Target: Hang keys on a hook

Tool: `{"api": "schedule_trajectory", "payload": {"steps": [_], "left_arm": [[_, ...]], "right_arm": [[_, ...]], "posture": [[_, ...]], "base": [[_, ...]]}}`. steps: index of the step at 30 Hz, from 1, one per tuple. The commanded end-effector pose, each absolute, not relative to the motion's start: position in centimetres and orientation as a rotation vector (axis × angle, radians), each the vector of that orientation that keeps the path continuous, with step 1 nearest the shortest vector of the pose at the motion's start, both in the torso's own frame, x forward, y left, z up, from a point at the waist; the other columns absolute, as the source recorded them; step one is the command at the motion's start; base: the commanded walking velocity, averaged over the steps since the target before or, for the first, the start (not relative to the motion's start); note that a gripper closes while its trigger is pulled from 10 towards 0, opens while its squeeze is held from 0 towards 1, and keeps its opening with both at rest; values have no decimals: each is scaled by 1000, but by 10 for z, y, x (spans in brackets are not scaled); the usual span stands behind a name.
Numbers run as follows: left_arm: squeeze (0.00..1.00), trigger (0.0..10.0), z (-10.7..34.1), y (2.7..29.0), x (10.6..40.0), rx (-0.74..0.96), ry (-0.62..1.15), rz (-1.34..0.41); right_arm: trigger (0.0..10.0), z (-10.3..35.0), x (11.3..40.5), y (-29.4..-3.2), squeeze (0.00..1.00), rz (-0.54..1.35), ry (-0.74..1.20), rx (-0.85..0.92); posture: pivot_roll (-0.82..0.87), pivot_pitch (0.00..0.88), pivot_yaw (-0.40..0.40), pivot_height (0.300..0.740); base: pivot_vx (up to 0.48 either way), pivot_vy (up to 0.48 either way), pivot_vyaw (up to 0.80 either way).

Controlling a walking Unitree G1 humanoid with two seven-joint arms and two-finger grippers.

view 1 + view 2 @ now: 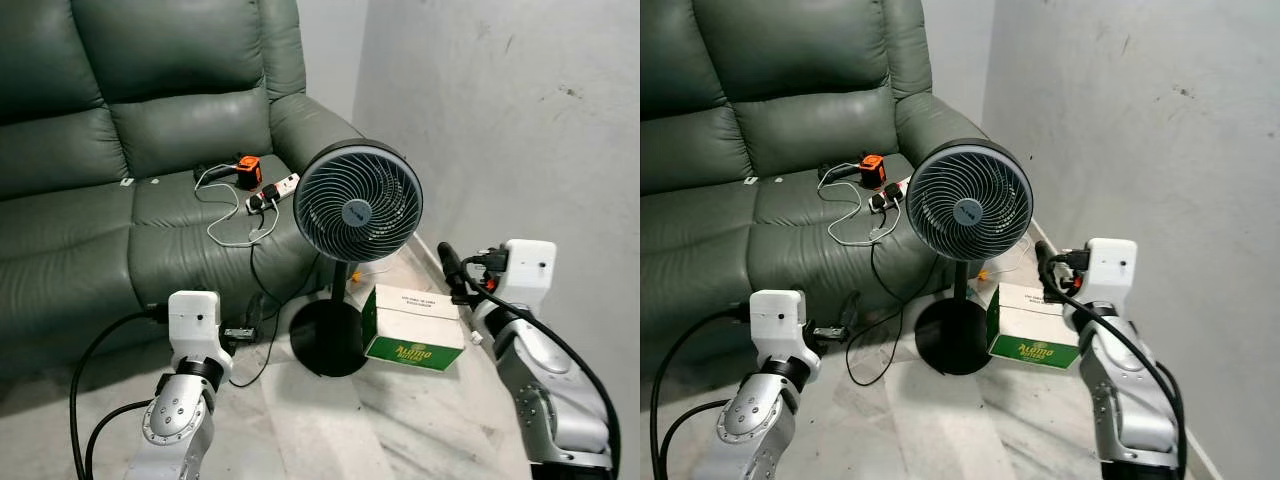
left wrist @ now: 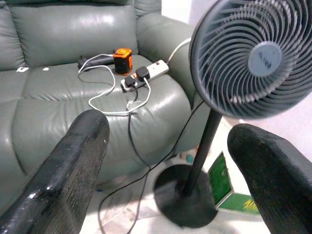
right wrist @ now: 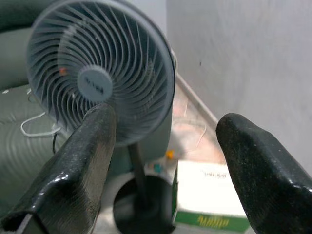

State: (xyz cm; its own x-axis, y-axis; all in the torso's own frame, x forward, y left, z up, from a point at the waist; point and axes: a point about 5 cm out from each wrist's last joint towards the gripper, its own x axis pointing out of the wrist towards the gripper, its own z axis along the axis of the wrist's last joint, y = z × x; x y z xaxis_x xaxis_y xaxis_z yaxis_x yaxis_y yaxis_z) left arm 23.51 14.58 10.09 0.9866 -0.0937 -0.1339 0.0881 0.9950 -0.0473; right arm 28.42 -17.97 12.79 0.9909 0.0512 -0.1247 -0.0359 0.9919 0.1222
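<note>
A dark green leather sofa (image 1: 120, 170) fills the far side of the room, ahead of the left gripper. A grey pedestal fan (image 1: 357, 205) stands on the pale marbled floor (image 1: 380, 420) between the two grippers. A plain grey wall (image 1: 520, 120) rises just beyond the right gripper, evenly lit.

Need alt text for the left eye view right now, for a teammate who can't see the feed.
A dark standing fan stands on the floor in front of a green leather sofa, with a green and white box beside its base. A white power strip and an orange device lie on the seat. Both arms are raised low in frame.
</note>
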Motion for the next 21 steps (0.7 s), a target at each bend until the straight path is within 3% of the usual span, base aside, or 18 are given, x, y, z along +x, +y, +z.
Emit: {"api": "schedule_trajectory", "payload": {"steps": [1, 9, 21], "left_arm": [[0, 10000, 108, 148, 242, -53, 113, -106], [0, 10000, 115, 151, 260, -38, 84, -69], [0, 10000, 114, 158, 263, -91, 108, -58]], "right_arm": [[10000, 126, 280, -181, 0, 34, 139, 120], [10000, 131, 280, -181, 0, 36, 126, 91], [10000, 131, 282, -180, 0, 14, 112, 89]], "posture": [[92, 98, -15, 740], [57, 82, -15, 740], [71, 85, -12, 740]], "base": [[0, 0, -788], [0, 0, -786], [0, 0, -783]]}}
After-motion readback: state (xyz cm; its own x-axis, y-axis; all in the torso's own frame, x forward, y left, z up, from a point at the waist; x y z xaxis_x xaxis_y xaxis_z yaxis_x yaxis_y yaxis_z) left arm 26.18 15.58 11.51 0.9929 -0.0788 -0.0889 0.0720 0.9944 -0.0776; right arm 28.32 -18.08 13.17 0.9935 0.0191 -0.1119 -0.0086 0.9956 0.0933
